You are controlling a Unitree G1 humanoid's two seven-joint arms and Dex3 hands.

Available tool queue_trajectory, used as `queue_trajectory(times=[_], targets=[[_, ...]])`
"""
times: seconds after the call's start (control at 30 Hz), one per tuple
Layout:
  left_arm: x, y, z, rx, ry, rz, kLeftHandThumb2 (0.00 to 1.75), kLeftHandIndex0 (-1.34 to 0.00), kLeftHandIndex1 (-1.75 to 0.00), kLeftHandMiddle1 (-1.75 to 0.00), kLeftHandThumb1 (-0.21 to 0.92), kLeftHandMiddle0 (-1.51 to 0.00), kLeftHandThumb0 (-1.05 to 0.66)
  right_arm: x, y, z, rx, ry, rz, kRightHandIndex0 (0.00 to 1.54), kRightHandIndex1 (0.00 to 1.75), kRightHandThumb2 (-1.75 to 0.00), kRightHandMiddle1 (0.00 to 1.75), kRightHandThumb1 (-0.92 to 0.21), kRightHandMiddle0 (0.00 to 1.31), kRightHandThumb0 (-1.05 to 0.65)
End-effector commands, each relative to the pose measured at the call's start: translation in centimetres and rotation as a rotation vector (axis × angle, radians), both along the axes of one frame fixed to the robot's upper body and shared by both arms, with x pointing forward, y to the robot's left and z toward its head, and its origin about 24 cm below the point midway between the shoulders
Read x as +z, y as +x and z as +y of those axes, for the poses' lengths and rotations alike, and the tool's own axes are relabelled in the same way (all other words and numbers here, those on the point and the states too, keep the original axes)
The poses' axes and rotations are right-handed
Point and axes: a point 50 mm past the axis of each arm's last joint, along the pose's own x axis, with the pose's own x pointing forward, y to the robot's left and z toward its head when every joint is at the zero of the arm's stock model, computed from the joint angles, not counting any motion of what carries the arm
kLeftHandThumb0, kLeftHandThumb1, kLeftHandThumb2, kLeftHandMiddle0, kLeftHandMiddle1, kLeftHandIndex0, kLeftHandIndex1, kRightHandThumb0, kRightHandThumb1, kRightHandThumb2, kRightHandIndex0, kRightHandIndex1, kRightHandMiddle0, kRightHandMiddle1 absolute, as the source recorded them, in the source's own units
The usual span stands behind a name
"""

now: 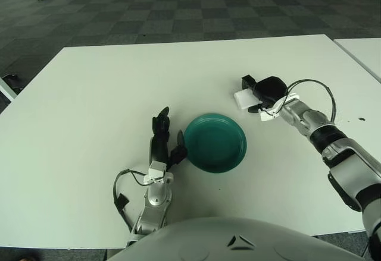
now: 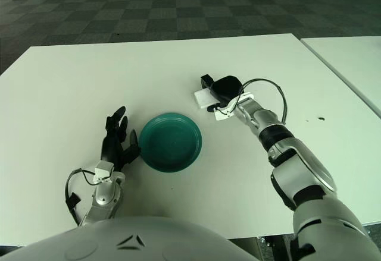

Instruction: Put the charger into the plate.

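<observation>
Charger in grasp, plate still empty

Left eye view: the right robot hand (image 1: 262,93) closes on the white charger (image 1: 243,98) on the tabletop (image 1: 89,94), far-right of the green plate (image 1: 215,142). Right eye view: the left robot hand (image 2: 117,139) shows just left of the plate, fingers spread, holding nothing; lift and placement remain

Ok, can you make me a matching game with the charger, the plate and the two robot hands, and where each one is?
Things:
1. charger
2. plate
3. left hand
4. right hand

Places or states:
A. fingers open, just left of the plate
B. green, middle of the table, nothing in it
C. white, in the right hand's fingers
D. closed on the charger, behind the plate to its right

Pairs: 1-C, 2-B, 3-A, 4-D
</observation>
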Motion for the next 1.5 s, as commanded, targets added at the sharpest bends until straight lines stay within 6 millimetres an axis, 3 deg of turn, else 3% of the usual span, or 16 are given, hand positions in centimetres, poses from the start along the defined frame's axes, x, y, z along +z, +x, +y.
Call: queue_trajectory(times=[0.0, 0.2, 0.5, 0.8, 1.07, 1.47], targets=[[-0.2, -0.1, -0.8, 0.007, -0.065, 0.028, 0.98, 0.00, -0.81, -0.01, 0.92, -0.32, -0.85, 1.9, -0.1, 1.0, 0.030, 0.062, -0.056, 1.12, 1.75, -1.10, 1.75, -0.49, 0.48, -0.43], [-0.1, 0.0, -0.7, 0.009, -0.022, 0.008, 0.98, -0.02, -0.85, -0.01, 0.92, -0.33, -0.84, 4.8, -2.0, 3.5, 0.097, 0.118, -0.071, 1.12, 1.75, -1.13, 1.75, -0.46, 0.50, -0.44], [0.0, -0.1, -0.6, 0.009, 0.021, -0.003, 0.99, -0.03, -0.86, -0.01, 0.92, -0.34, -0.84, 6.2, -5.9, 6.1, 0.175, 0.180, -0.021, 1.08, 1.75, -1.15, 1.75, -0.45, 0.51, -0.44], [0.0, -0.1, -0.7, 0.015, 0.026, 0.002, 1.00, -0.04, -0.86, -0.01, 0.92, -0.34, -0.86, 7.5, -8.2, 7.7, 0.274, 0.141, 0.016, 1.08, 1.75, -1.14, 1.75, -0.45, 0.51, -0.44], [0.1, -0.2, -0.7, 0.025, 0.009, 0.001, 0.99, -0.05, -0.87, -0.02, 0.92, -0.36, -0.86, 7.3, -10.0, 9.2, 0.364, 0.103, 0.098, 1.07, 1.75, -1.09, 1.75, -0.50, 0.48, -0.43], [0.7, -0.4, -0.5, 0.038, 0.056, -0.004, 1.01, 0.00, -0.83, -0.01, 0.92, -0.35, -0.88, 5.9, -11.0, 9.3, 0.472, 0.042, 0.189, 1.09, 1.75, -1.01, 1.75, -0.56, 0.43, -0.41]])
